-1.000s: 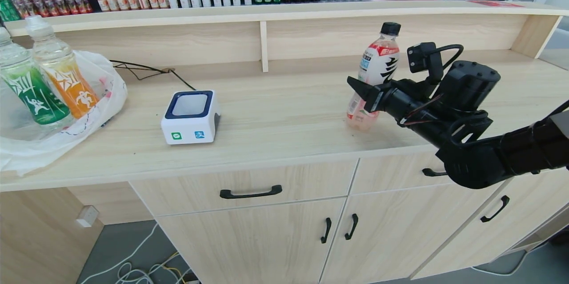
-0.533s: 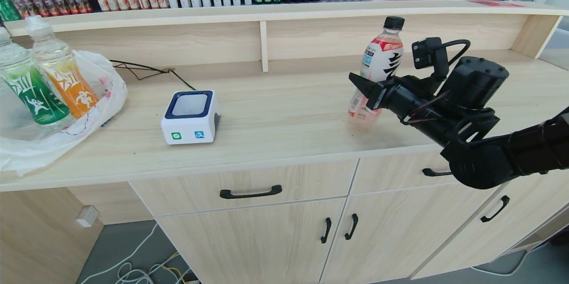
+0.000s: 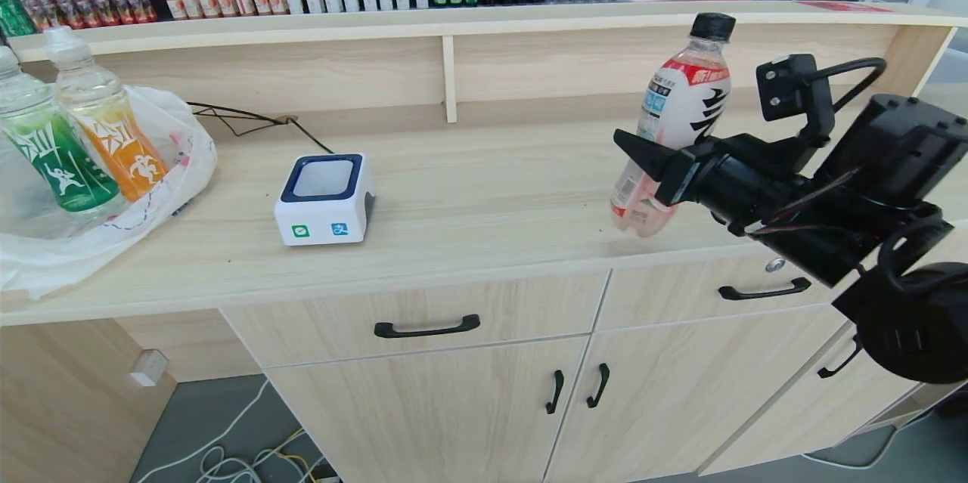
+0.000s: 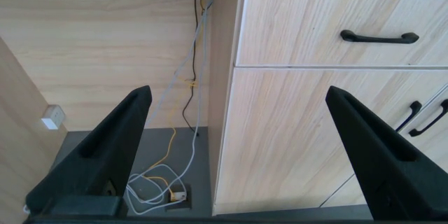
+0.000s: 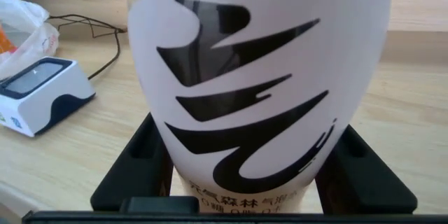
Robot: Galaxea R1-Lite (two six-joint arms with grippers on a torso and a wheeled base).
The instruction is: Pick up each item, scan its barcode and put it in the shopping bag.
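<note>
Head view shows the right gripper [image 3: 664, 159] closed around the middle of a pink drink bottle [image 3: 684, 101]. The bottle stands nearly upright in the grasp, black cap above the fingers and base hanging just over the counter [image 3: 484, 188] near its front edge. Well off to this gripper's left sits the white barcode scanner [image 3: 325, 196]. Farther the same way lies the shopping bag [image 3: 178, 165], with a green bottle [image 3: 49, 150] and an orange bottle [image 3: 113, 135] standing in it. Left wrist view has the left gripper [image 4: 238, 157] spread wide, holding nothing, facing a cabinet drawer [image 4: 315, 28], with floor cables [image 4: 157, 182] beyond its fingers.
</note>
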